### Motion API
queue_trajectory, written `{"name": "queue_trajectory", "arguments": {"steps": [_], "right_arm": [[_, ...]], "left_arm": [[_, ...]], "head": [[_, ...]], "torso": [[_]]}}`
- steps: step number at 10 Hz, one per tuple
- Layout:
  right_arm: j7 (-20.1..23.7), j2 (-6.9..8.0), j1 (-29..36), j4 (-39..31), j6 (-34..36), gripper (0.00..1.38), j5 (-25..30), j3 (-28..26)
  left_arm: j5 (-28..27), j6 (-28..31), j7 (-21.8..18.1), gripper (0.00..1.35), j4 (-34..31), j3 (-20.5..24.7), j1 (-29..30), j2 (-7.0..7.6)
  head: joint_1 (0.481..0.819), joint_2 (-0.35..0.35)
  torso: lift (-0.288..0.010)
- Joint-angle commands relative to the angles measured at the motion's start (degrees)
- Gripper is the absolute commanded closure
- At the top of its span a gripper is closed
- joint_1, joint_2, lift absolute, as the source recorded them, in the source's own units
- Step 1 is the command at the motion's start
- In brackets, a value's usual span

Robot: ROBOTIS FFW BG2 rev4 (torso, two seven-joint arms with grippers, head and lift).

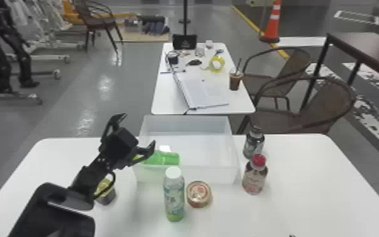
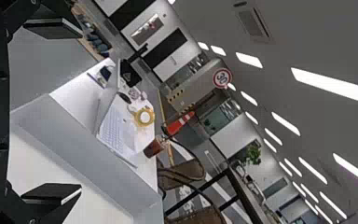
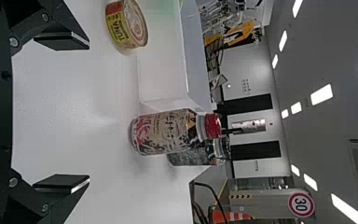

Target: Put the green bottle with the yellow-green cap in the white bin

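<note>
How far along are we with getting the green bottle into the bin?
Placing looks done: the green bottle lies on its side inside the white bin, toward its front left. Nothing is in hand: the left pincer is open and empty by the bin's left side, and the right pincer is open and empty too. Probably all that's left is drawing the left one clear.

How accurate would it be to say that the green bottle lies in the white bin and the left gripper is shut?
Not shut: the left gripper is open, its fingers wide apart in the head view. The green bottle lies in the white bin.
</note>
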Motion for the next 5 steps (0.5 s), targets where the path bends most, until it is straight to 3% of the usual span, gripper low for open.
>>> {"name": "queue_trajectory", "arguments": {"steps": [1, 3, 5], "right_arm": [[0.0, -0.09, 0.1, -0.1, 0.0, 0.27, -0.1, -0.1], [0.0, -0.09, 0.1, -0.2, 0.0, 0.27, 0.0, 0.0], [0.0, -0.09, 0.2, -0.3, 0.1, 0.27, 0.1, -0.1]], "left_arm": [[2.2, -2.3, 0.0, 0.15, -3.3, 7.3, 5.8, -3.69], [8.7, -5.8, 1.0, 0.17, -6.0, 14.1, 12.9, -4.2], [19.0, -7.8, 2.6, 0.18, -6.9, 16.5, 19.4, -4.2]], "head": [[0.549, 0.0], [0.549, 0.0], [0.549, 0.0]], "torso": [[-0.1], [-0.1], [-0.1]]}}
